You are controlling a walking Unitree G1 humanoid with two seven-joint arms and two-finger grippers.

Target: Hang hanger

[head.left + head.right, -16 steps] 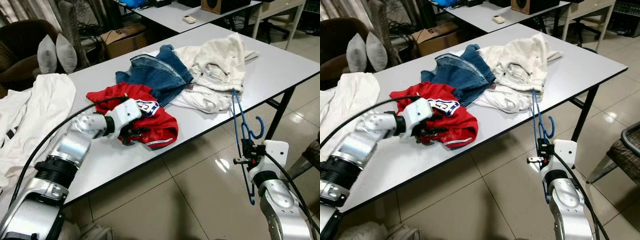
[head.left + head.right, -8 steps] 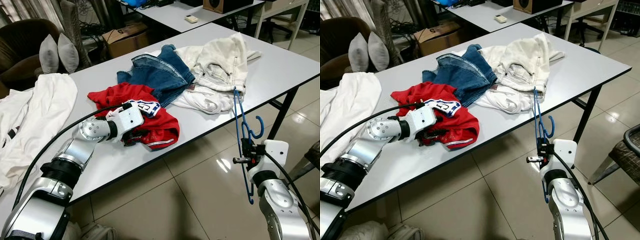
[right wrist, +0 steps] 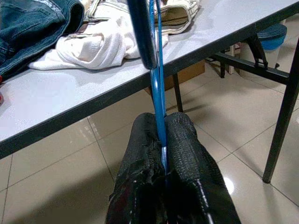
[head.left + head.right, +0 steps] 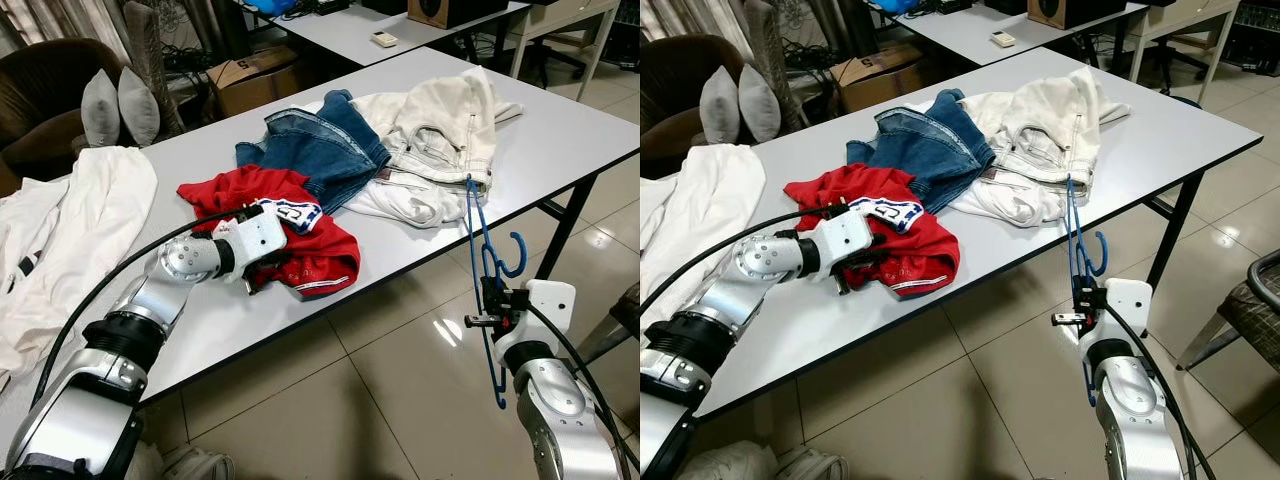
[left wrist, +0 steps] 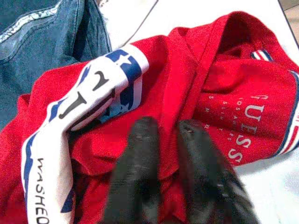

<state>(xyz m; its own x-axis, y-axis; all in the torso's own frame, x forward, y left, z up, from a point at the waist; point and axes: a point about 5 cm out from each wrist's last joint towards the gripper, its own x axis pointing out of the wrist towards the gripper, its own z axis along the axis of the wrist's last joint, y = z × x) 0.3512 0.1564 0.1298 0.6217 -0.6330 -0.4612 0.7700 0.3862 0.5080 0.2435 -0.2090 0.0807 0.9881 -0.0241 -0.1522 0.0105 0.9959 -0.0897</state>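
blue hanger (image 4: 486,262) in right gripper (image 3: 161,140)

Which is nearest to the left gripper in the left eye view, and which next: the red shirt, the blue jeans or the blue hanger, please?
From the left gripper:
1. Red shirt, right at its fingertips.
2. Blue jeans, beyond the shirt, mid-table.
3. Blue hanger, at the table's right edge, in the right gripper.
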